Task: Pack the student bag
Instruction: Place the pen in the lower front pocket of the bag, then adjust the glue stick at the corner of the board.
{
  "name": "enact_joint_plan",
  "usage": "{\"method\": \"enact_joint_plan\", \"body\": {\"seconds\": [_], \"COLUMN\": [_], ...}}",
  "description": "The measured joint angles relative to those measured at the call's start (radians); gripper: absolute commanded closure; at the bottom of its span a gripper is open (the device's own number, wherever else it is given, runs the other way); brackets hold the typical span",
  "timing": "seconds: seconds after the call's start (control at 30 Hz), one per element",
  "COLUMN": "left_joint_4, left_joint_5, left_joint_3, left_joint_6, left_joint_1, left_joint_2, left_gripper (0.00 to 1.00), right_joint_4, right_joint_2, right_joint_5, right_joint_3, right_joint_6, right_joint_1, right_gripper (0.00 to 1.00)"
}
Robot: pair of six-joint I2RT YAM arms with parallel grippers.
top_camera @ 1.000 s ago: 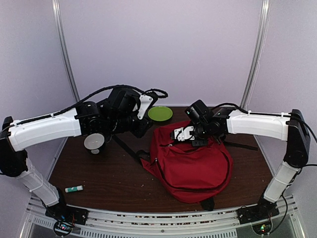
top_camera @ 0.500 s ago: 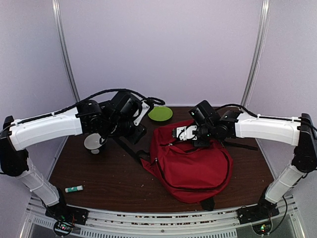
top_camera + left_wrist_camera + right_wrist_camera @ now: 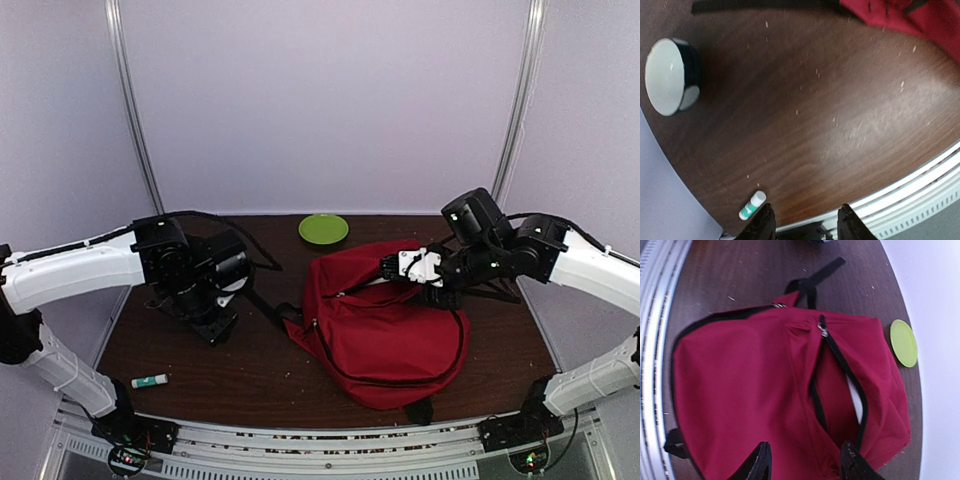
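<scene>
My right claw (image 3: 802, 462) has spread and drawn back to the right; it now hangs over the bag (image 3: 385, 335), pinching nothing. My left claw (image 3: 802, 225), also spread and empty, has swung down left of the bag, close to the cup (image 3: 670, 75). The bag lies unzipped on the worktop (image 3: 250, 365), so I judge loading comes next. The glue stick (image 3: 752, 205), front-left of the bag, has a green label, but I can read no writing anywhere.

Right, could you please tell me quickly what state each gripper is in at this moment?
Left gripper: open, holding nothing.
Right gripper: open above the red bag, holding nothing.
</scene>
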Motion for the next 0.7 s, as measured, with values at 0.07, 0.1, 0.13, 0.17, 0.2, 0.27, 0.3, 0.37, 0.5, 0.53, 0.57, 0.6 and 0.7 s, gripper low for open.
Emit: {"method": "enact_joint_plan", "body": {"seconds": [0.07,0.1,0.13,0.17,0.2,0.27,0.3,0.37,0.5,0.53,0.57,0.6,0.7], "left_joint_4": [-0.051,-0.078,-0.106,-0.123,-0.145,-0.175,-0.184,-0.193,-0.198,-0.198,-0.198,-0.196,-0.185], "left_joint_5": [0.026,0.034,0.04,0.042,0.043,0.041,0.036,0.023,0.016,0.009,0.004,0.003,0.007], "left_joint_3": [-0.028,-0.034,-0.034,-0.031,-0.023,-0.005,0.009,0.022,0.013,0.008,0.002,-0.006,-0.055], "left_joint_6": [-0.006,-0.006,-0.002,0.005,0.014,0.044,0.058,0.1,0.167,0.18,0.19,0.196,0.201], "left_joint_1": [0.002,0.004,0.006,0.01,0.013,0.019,0.023,0.037,0.083,0.093,0.103,0.11,0.136], "left_joint_2": [0.014,0.032,0.059,0.087,0.127,0.196,0.237,0.298,0.356,0.363,0.37,0.376,0.399], "left_gripper": [0.54,0.54,0.53,0.52,0.52,0.51,0.51,0.51,0.49,0.47,0.45,0.44,0.44], "right_joint_4": [-0.017,-0.022,-0.023,-0.023,-0.025,-0.029,-0.03,-0.03,-0.027,-0.026,-0.025,-0.024,-0.024], "right_joint_2": [-0.04,-0.047,-0.047,-0.042,-0.035,-0.023,-0.021,-0.023,-0.03,-0.032,-0.032,-0.033,-0.033], "right_joint_5": [-0.095,-0.135,-0.176,-0.213,-0.238,-0.272,-0.286,-0.301,-0.313,-0.312,-0.312,-0.312,-0.312], "right_joint_3": [-0.024,-0.031,-0.039,-0.049,-0.058,-0.071,-0.077,-0.084,-0.097,-0.101,-0.105,-0.11,-0.116], "right_joint_6": [0.016,0.024,0.029,0.033,0.036,0.044,0.048,0.051,0.054,0.054,0.054,0.054,0.054], "right_joint_1": [0.0,0.0,0.0,0.0,0.0,0.0,0.0,0.0,0.0,0.0,0.0,0.0,0.0], "right_gripper": [0.52,0.51,0.51,0.51,0.5,0.49,0.49,0.48,0.48,0.47,0.47,0.47,0.47]}}
